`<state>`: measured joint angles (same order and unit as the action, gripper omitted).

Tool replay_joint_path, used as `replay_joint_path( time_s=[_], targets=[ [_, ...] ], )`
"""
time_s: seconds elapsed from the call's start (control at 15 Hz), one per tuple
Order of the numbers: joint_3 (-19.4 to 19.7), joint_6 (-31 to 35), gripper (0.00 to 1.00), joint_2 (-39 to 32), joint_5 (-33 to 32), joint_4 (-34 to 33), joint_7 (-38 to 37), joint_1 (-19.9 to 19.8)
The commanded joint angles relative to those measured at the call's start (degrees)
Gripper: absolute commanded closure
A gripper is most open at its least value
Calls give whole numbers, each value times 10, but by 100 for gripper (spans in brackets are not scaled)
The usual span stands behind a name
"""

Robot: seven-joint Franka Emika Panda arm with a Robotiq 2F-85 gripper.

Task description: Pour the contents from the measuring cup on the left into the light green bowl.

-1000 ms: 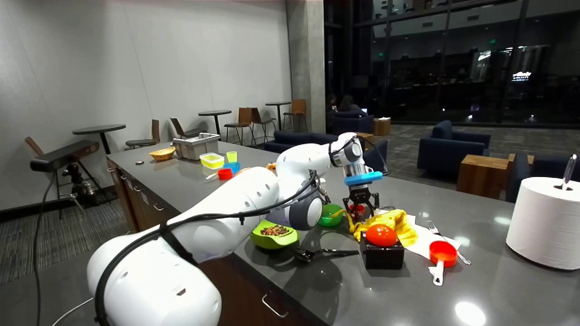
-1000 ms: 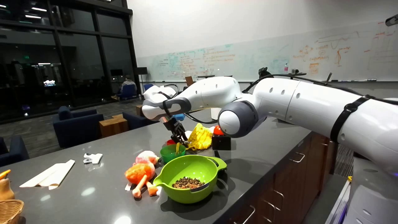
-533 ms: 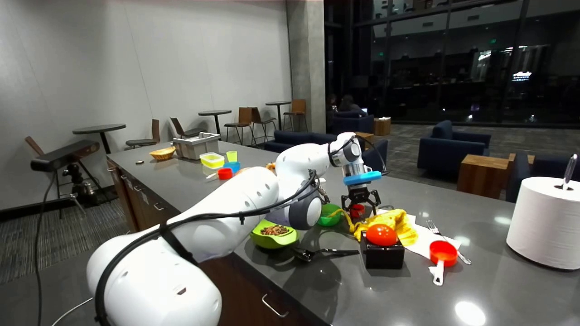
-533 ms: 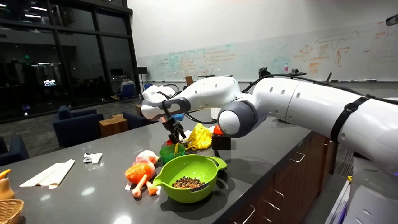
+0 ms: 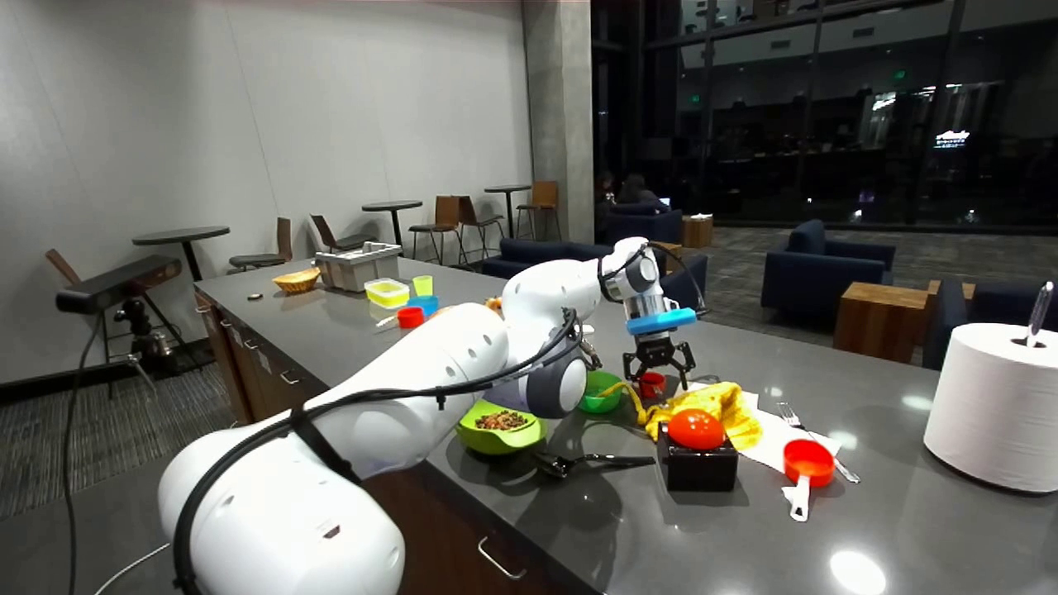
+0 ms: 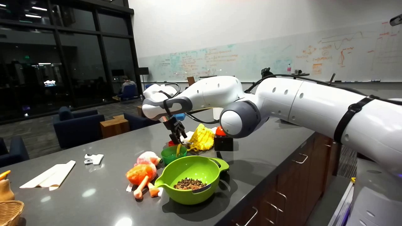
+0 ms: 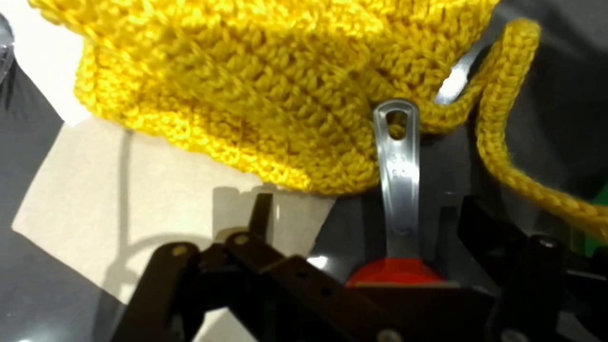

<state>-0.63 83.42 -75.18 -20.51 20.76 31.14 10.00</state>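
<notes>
Grey and glossy, the counter (image 5: pixel 926 541) carries it all. Near one edge stands the bowl (image 6: pixel 194 169), a heap of dark and reddish bits (image 6: pixel 189 184) in it. Further off lies the yellow knit (image 7: pixel 237 80), its cord (image 7: pixel 496 128) trailing away to one side. Beside the knit hangs the gripper (image 7: pixel 368 216), fingers spread wide and gripping nothing. Between bowl and gripper stands the green cup (image 6: pixel 171 158).

Just past that sits the red cup (image 5: pixel 652 385), which I take for the task's own: framed between the fingers, its inside hidden. Whether the fingertips reach down to its level I cannot tell.

What the move turns on is its handle (image 7: pixel 399 180), the long axis. In the wrist view it runs from the cup towards the knit, its end overlapping the hem. It lies square to the line along which the fingers would close, a little nearer the finger on the cord's side, with a gap either side.

Given the heap, the pour may well be done, so backing straight up, clear of the handle, seems likeliest; for a lift, closing there should pinch it.
</notes>
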Motion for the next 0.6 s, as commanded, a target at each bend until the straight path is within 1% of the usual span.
replay_joint_path(
  time_s=[0.0, 0.33, 0.53],
  targets=[
    [-2, 3, 0, 15, 0, 0, -8, -2],
    [-7, 11, 0, 29, 9, -5, -26, -9],
    [-26, 16, 0, 43, 35, -6, -83, -23]
  ],
)
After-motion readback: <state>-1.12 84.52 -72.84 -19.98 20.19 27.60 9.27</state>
